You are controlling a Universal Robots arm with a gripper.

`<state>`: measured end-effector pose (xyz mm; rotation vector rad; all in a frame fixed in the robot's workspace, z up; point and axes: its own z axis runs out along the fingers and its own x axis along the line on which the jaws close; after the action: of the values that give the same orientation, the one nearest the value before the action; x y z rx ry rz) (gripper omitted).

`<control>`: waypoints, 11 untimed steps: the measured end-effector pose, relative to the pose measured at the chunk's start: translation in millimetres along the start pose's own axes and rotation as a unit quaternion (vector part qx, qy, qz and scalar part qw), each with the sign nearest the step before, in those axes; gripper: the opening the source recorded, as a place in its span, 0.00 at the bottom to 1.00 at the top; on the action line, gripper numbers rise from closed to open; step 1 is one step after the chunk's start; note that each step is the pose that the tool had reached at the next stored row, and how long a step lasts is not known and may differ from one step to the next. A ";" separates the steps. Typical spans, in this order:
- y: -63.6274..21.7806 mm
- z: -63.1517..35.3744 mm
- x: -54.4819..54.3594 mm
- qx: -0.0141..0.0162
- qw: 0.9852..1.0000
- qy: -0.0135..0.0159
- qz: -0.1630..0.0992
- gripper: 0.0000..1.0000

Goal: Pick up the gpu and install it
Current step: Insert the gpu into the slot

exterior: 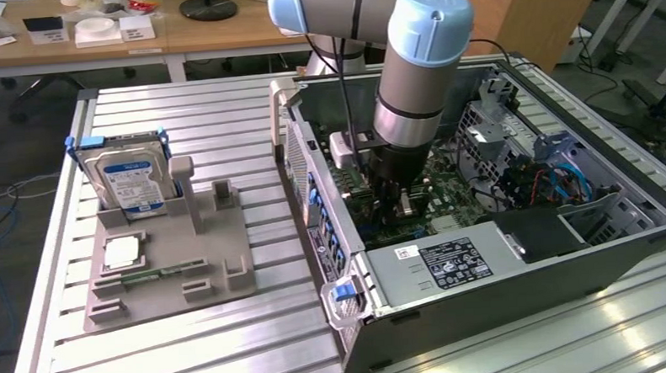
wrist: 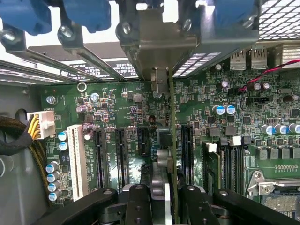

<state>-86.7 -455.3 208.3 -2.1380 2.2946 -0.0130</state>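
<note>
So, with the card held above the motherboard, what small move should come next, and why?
Probably open the pincer and let the card go. The pincer holds the thin green gpu card edge-on over the green motherboard, apparently lined up with a long black slot and already lowered.

I see the gpu (wrist: pixel 171 140) edge-on in the wrist view, a thin green circuit board standing upright over the motherboard, its long edge running in line with the black expansion slots. A darker block, the cooler, sits against one face of the card near its lower half. At the far end its silver metal bracket (wrist: pixel 159 79) meets the rear wall of the case, among the slot covers there. The card sits between two of the black slots as seen from above; I cannot tell whether its lower edge is seated in a slot. In the exterior view the card is hidden inside the case, behind the arm.
</note>
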 end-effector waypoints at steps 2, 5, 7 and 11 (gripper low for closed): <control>0.3 0.0 0.0 0.000 1.000 0.000 0.000 0.29; 0.8 0.0 0.0 0.001 1.000 0.000 0.000 0.29; 1.0 -0.4 0.1 0.001 1.000 0.000 0.000 0.30; 1.1 -3.4 0.0 0.001 1.000 0.000 0.000 0.36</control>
<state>-87.8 -455.2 211.7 -2.1364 2.2931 -0.0156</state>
